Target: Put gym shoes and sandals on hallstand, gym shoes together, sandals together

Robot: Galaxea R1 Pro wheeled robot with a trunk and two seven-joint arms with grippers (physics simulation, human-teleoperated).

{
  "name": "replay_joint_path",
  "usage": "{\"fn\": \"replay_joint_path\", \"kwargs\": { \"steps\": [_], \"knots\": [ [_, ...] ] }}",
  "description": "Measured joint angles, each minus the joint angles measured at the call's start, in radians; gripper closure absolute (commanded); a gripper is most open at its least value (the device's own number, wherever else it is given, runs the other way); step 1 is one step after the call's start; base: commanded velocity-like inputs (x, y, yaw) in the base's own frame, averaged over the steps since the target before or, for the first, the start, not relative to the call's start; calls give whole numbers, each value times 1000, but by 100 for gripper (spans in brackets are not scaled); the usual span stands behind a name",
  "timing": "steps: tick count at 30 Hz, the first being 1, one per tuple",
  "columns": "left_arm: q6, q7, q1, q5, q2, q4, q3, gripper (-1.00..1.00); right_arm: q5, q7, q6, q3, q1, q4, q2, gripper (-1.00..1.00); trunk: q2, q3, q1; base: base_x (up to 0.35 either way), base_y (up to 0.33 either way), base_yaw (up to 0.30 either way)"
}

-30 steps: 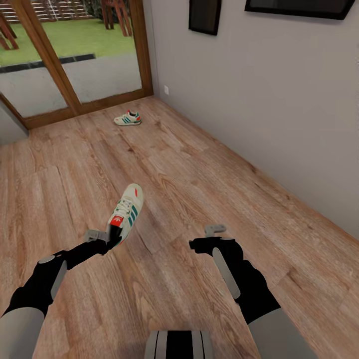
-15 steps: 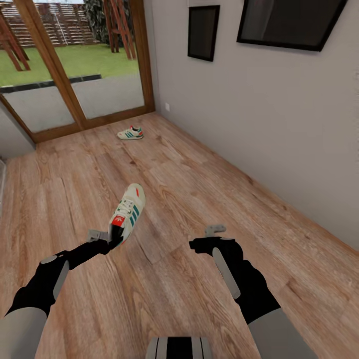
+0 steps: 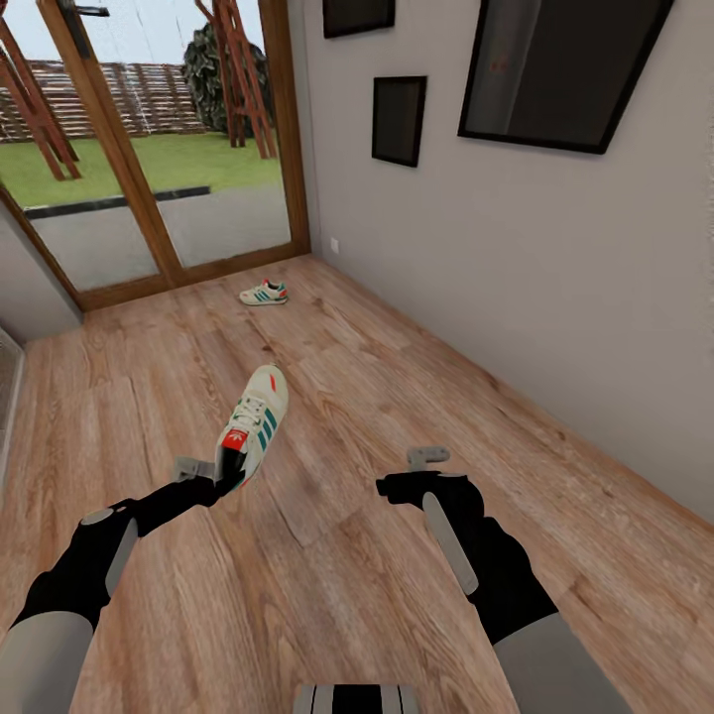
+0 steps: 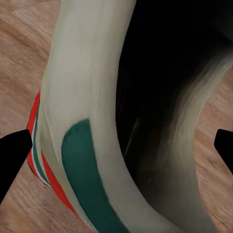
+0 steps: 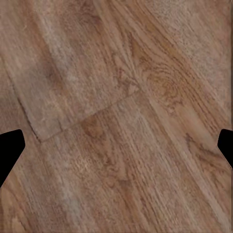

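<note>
One white gym shoe (image 3: 253, 421) with green stripes hangs above the wood-plank corridor floor (image 3: 347, 397). My left gripper (image 3: 213, 471) is shut on its red heel end, with the toe pointing away from me. The left wrist view shows that shoe's heel collar and dark opening (image 4: 87, 121) up close between the fingers. The second gym shoe (image 3: 264, 293) lies on the floor far ahead, near the glass door. My right gripper (image 3: 428, 458) hovers open over bare planks (image 5: 116, 116), with nothing in it. Sandals and hallstand are out of view.
A wood-framed glass door (image 3: 149, 198) closes the far end of the corridor. A grey wall (image 3: 535, 317) with dark picture frames (image 3: 399, 119) runs along the right. A pale furniture edge (image 3: 6, 387) shows at the far left.
The head camera has tilted up, so the floor and the far shoe sit lower in the picture and more wall shows. Both arms and the held shoe keep their places.
</note>
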Motion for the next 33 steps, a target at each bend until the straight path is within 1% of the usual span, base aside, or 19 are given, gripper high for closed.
{"fn": "replay_joint_path", "kwargs": {
  "steps": [14, 21, 28, 30, 31, 33],
  "knots": [
    [0, 0, 6, 3, 0, 0, -1, 100, 0, 0, 0, 0, 0, 0, 0, -100, 3, 77, -6, 0, 0, 0],
    [-1, -1, 7, 4, 0, 0, 0, 100, 0, 0, 0, 0, 0, 0, 0, -100, 3, 89, -6, 14, 0, 6],
    [-1, 0, 8, 5, -1, 0, 0, 100, 0, -1, 0, 0, 0, 1, 0, -100, 3, 95, -7, 251, -100, 220],
    [-1, 0, 8, 5, -7, 0, 0, 100, 0, -1, 0, 0, 0, 1, 0, -100, 3, 96, -7, 311, -160, 287],
    [-1, 0, 8, 5, -16, 0, 0, 100, 0, -1, 0, 0, 0, 0, 0, -100, 3, 96, -7, 315, -163, 280],
    [-1, 0, 8, 4, -24, 0, 0, 100, 0, -2, 1, 0, 0, 0, 0, -100, 3, 98, -7, 316, -161, 271]
  ]
}}
